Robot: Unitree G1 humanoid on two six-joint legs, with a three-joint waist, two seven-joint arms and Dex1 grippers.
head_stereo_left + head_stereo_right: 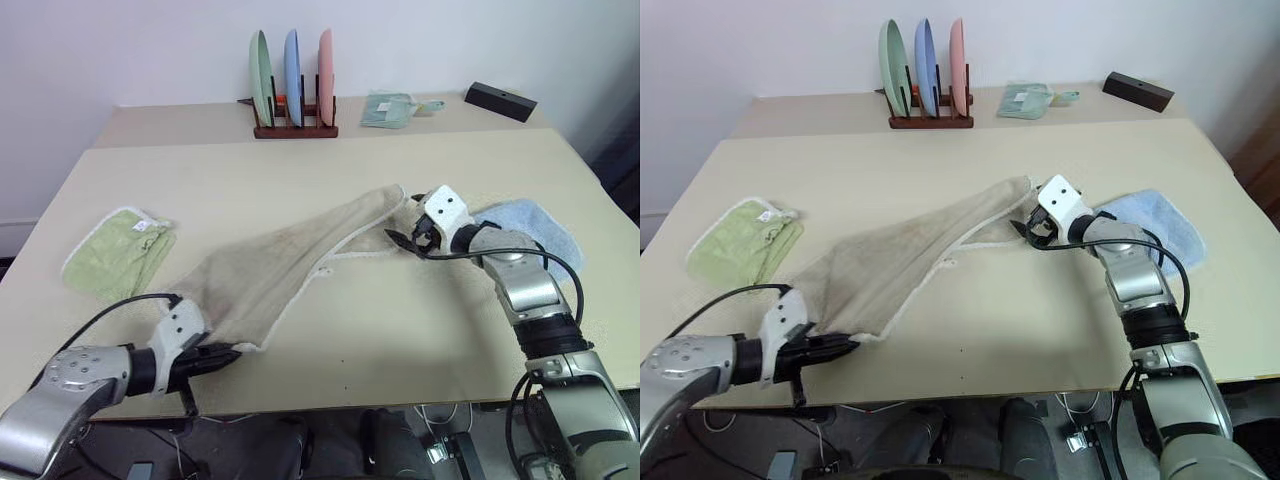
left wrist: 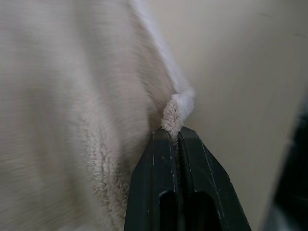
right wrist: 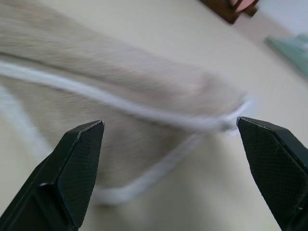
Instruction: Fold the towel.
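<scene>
- The step in hand is judged to be the spreading or stretching of the towel (image 1: 290,262) before a fold: one corner has been taken, the opposite end has not yet been gripped.
- The towel is seen stretched diagonally across the middle of the bench (image 1: 330,170), from the near left edge up toward the centre right, partly lifted and bunched rather than flat.
- The left tool (image 1: 225,352) is closed tight on the near-left corner of the towel; in the left wrist view the terry edge is pinched between the two shut fingers (image 2: 153,192).
- The right tool (image 1: 408,238) is held wide apart, nothing between its fingers; it is placed just beside the far-right end of the towel, whose white-edged corner lies ahead of the gap in the right wrist view.
- Whether the right tool already touches the cloth cannot be told for certain, the wrist view being blurred.
- The next move is judged to call for the right tool to be brought around that far corner and closed on it, so that both ends are held and the towel can be laid out flat.
- A blue cloth (image 1: 535,228) lies just behind the right tool and should be kept out of the grip.
</scene>
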